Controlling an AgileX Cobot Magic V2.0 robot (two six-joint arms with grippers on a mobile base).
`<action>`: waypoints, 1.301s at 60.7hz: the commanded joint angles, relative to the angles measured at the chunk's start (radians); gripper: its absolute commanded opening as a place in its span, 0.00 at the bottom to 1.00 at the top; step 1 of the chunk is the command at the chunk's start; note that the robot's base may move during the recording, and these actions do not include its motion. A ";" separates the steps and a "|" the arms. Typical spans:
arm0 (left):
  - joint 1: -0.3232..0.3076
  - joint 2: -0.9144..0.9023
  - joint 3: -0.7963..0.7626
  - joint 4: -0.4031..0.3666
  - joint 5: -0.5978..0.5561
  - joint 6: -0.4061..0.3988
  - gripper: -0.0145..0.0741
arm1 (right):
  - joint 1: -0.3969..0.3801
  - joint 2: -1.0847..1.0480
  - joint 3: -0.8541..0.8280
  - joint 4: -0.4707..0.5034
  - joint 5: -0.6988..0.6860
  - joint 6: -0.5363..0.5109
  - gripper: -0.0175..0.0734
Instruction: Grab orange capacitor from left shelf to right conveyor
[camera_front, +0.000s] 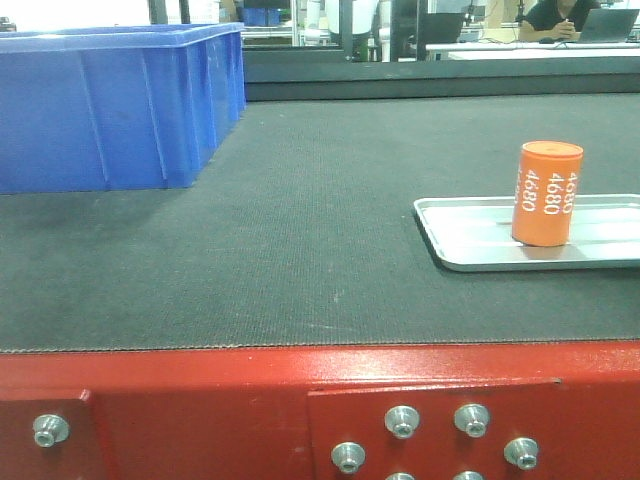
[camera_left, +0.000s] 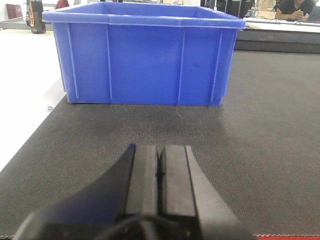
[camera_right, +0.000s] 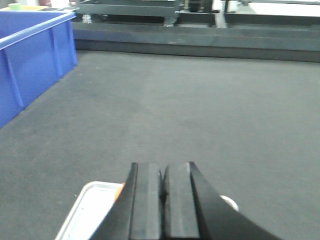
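Nearest me, the conveyor's red edge (camera_front: 200, 400) fills the bottom frame. The orange capacitor (camera_front: 546, 193) stands upright on a silver tray (camera_front: 460, 245), right. Both end effectors, left (camera_left: 160, 172) and right (camera_right: 162, 192), are clenched, empty.

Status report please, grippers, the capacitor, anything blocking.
Left gripper shut, empty. Right gripper shut, empty. Orange capacitor upright on silver tray, on the conveyor. Nothing blocking; blue bin far left.

Silver tray (camera_front: 470, 245) cut off at right frame edge; right gripper (camera_right: 162, 200) hides most of it in the wrist view.
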 joint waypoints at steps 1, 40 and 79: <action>0.001 -0.011 -0.003 -0.002 -0.090 -0.002 0.02 | -0.004 -0.082 -0.029 0.001 0.005 0.004 0.25; 0.001 -0.011 -0.003 -0.002 -0.090 -0.002 0.02 | -0.004 -0.187 -0.022 0.001 0.020 0.004 0.25; 0.001 -0.011 -0.003 -0.002 -0.090 -0.002 0.02 | -0.202 -0.702 0.375 0.324 0.117 -0.332 0.25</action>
